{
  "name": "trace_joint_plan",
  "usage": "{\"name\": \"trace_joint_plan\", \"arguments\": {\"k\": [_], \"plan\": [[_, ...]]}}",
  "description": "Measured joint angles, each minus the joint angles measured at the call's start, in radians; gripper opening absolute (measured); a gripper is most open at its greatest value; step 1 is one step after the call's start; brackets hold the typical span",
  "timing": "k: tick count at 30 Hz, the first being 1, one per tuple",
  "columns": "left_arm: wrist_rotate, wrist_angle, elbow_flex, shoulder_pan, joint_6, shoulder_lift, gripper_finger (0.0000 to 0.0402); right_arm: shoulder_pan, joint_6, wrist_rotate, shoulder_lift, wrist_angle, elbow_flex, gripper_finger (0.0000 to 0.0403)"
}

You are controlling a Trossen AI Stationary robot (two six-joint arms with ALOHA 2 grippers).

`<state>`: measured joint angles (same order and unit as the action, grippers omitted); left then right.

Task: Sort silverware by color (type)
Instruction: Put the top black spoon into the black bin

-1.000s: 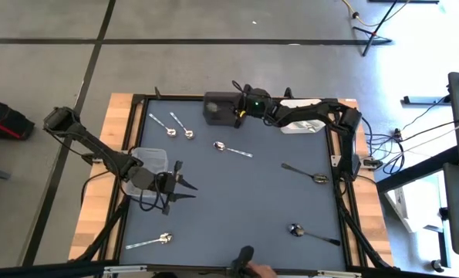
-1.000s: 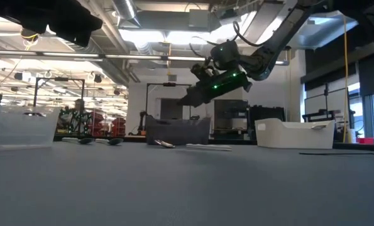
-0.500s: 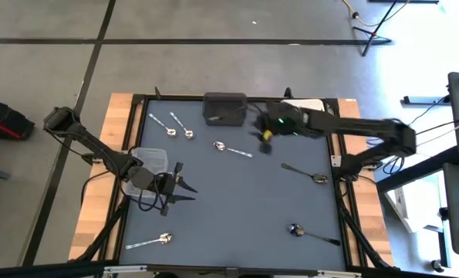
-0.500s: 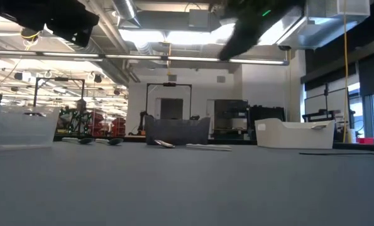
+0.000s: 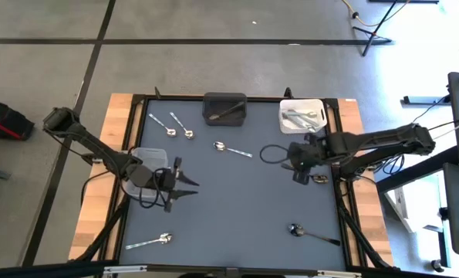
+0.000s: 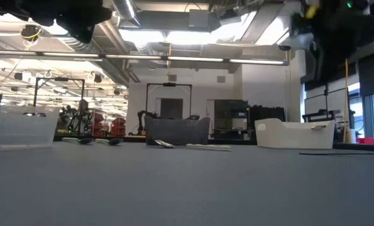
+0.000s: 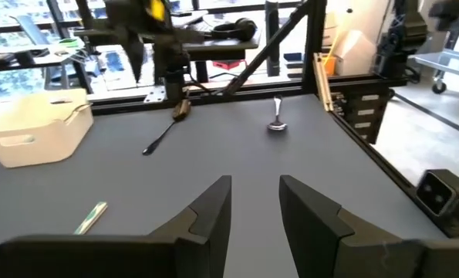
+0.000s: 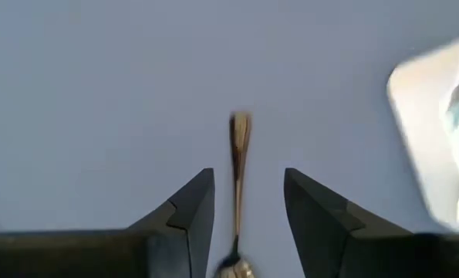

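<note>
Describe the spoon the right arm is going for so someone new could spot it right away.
Start at the white bin at the table's far right corner and come toward the near edge. Under the right hand, which is open, lies a dark spoon near the right rail. Unlike the other dark spoon nearer the front edge, this one sits between the open fingers.

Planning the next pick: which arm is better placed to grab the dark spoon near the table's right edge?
The right. Its open pincer hovers directly over the dark spoon, handle lined up between its fingers. The left pincer waits far across the table.
</note>
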<state>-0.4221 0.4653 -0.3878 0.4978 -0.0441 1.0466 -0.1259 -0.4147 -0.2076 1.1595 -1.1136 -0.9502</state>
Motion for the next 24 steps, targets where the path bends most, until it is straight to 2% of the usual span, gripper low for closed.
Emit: {"name": "trace_joint_plan", "arguments": {"k": [8, 12, 18, 24], "plan": [[-0.008, 0.000, 0.000, -0.041, -0.001, 0.000, 0.0105, 0.002, -0.008, 0.085, 0.003, 0.042, 0.228, 0.0145], [-0.007, 0.000, 0.000, -0.060, 0.000, 0.000, 0.0105, 0.005, -0.008, 0.106, 0.023, 0.072, 0.295, 0.0145], [-0.007, 0.001, 0.000, -0.090, 0.000, 0.000, 0.0105, 0.084, -0.019, 0.139, 0.116, 0.099, 0.315, 0.0143], [-0.007, 0.000, 0.000, -0.101, 0.000, 0.000, 0.0105, 0.171, 0.037, 0.196, 0.231, 0.163, 0.311, 0.0116]]}}
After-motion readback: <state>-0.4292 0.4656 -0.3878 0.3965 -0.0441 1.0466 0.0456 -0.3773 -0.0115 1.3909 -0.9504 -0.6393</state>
